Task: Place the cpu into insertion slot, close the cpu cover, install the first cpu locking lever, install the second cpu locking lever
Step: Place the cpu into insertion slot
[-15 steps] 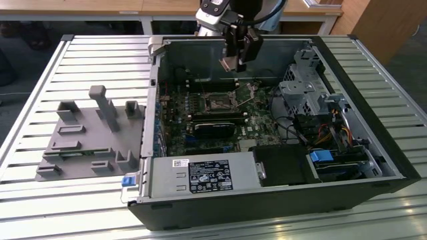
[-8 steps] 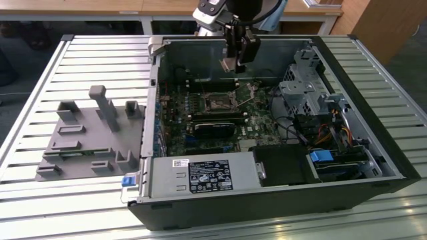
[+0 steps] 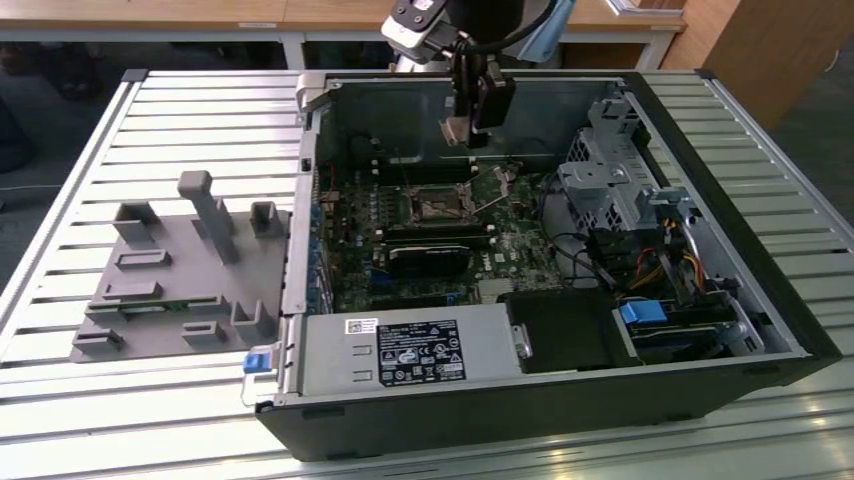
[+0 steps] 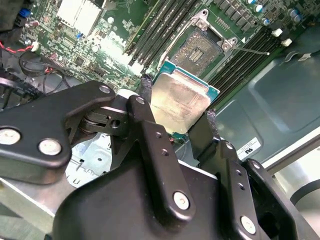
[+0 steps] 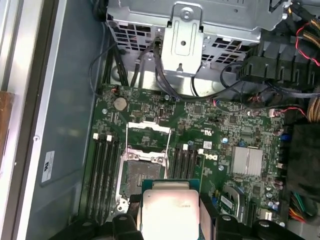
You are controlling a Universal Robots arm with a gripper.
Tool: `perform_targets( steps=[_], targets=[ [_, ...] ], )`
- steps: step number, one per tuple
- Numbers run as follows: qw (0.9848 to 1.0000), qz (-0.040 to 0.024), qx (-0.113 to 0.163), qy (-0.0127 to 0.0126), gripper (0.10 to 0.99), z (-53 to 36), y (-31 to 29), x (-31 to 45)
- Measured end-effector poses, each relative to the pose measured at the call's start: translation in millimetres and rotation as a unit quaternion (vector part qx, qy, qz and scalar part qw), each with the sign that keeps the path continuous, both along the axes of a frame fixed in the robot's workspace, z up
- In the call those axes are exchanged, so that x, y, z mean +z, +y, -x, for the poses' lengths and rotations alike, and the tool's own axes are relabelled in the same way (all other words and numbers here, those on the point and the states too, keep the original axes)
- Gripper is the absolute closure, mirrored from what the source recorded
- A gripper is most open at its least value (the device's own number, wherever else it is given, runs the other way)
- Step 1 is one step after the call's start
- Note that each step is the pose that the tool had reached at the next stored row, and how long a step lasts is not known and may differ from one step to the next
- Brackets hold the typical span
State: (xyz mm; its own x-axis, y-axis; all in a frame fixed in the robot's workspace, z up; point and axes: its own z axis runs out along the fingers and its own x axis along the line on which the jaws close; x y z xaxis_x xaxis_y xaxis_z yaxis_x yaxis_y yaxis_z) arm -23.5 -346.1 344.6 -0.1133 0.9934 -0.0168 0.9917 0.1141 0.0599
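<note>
Gripper (image 3: 461, 128) hangs well above the slot (image 3: 438, 207) in the exterior view, inside the open case (image 3: 534, 412). Second wrist view gives the grip: fingers (image 4: 145, 95) pinch the cpu (image 4: 182, 102) by two opposite edges. First wrist view adds the cover (image 5: 148, 135), open and clear of the bare slot; lowering, I judge, wants the cpu level and square.

The chip (image 4: 185, 97) has a pale silver-grey top with a thin green edge. The gripper (image 4: 178, 102) is matt black with silver screw heads. The socket (image 5: 141, 172) is dark inside a silver metal rim. Beside it are black memory slots (image 5: 102, 170) on a green circuit board (image 5: 210, 120). The computer case (image 3: 534, 415) is black, and the table (image 3: 80, 150) is silvery with striped slats. On the exterior view's left, the plastic holder (image 3: 160, 290) is plain grey and a small clip (image 3: 258, 360) is blue.
</note>
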Motion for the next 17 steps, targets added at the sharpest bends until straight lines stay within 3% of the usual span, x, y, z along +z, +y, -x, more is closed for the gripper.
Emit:
perform_targets(
  steps=[9,17],
  targets=[
    [1.0000,0.0004,-0.009,-0.0001,0.545,0.5,12.4,-10.1],
    [0.9996,0.0011,-0.029,0.0000,0.545,3.0,14.3,-18.4]
  ],
)
